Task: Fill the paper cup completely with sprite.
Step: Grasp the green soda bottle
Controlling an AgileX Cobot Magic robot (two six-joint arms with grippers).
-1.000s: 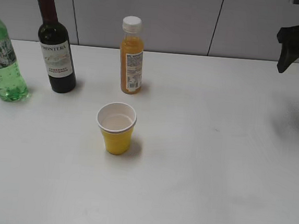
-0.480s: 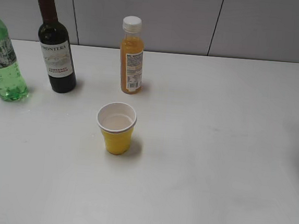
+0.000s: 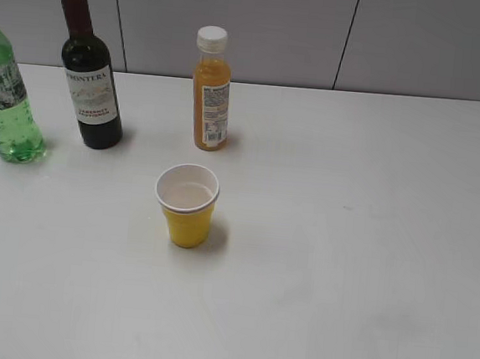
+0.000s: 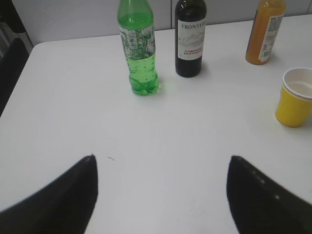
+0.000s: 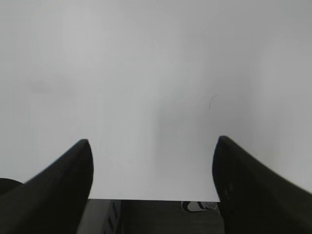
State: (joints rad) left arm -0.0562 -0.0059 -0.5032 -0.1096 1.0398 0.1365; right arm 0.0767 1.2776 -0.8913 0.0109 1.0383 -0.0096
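Taking the wine bottle (image 3: 89,74) as landmark, we find the sprite (image 3: 5,96) just to its left, upright, its long axis vertical; its grey-white label is too small to read. Our left gripper (image 4: 161,195), jaws wide apart and empty, faces it from the front and is the nearer arm. The wine label reads "FRONTERA". The paper cup (image 3: 186,205) stands right of and in front of the wine bottle. Our right gripper (image 5: 152,170), jaws also apart, sees only bare table (image 5: 156,73).
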